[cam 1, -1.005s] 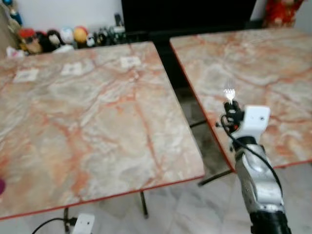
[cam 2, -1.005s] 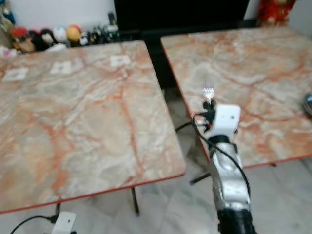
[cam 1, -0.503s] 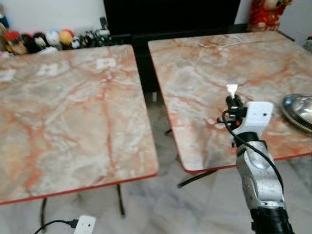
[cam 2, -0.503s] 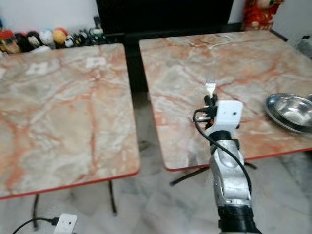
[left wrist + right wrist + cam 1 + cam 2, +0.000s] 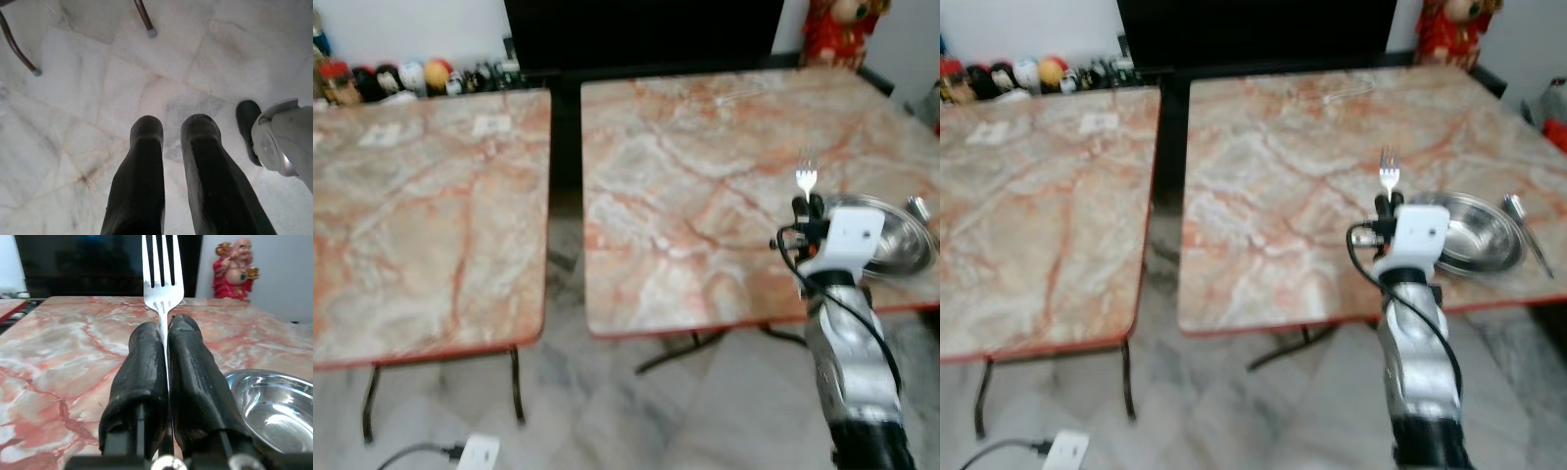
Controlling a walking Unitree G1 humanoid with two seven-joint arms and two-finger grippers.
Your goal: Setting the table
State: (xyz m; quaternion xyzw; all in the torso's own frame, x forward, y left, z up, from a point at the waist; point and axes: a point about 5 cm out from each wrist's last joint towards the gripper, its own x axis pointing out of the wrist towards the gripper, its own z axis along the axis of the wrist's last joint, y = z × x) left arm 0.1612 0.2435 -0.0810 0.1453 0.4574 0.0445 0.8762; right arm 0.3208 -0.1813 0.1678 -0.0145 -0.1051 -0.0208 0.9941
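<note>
A fork [image 5: 162, 269] is held about level, tines forward, clamped between the two black fingers of the right gripper [image 5: 164, 333], which are pressed tight on its neck. In the head views the fork [image 5: 1389, 174] is raised above the near part of the right-hand marble table [image 5: 1273, 176], just beside a steel bowl [image 5: 1469, 233] that rests near the middle of the table's near edge. A long piece of steel cutlery [image 5: 1526, 233], too blurred to be named, lies on the far side of the bowl, close to the table's edge.

The step in hand is judged to be the carrying of the fork to its place by the bowl. For it to be done well, the fork should be brought to the bare marble on the bowl's left, lowered until the handle lies flat, and only then released, so that it is not dropped onto the bowl's rim or left hanging over the table's edge.

The left gripper [image 5: 171, 142] hangs idle over the pale tiled floor [image 5: 73, 98], its fingers parted by a narrow gap with nothing between them. A second marble table [image 5: 421, 196] stands to the left, and a red figurine [image 5: 235, 269] is seen beyond the far edge.
</note>
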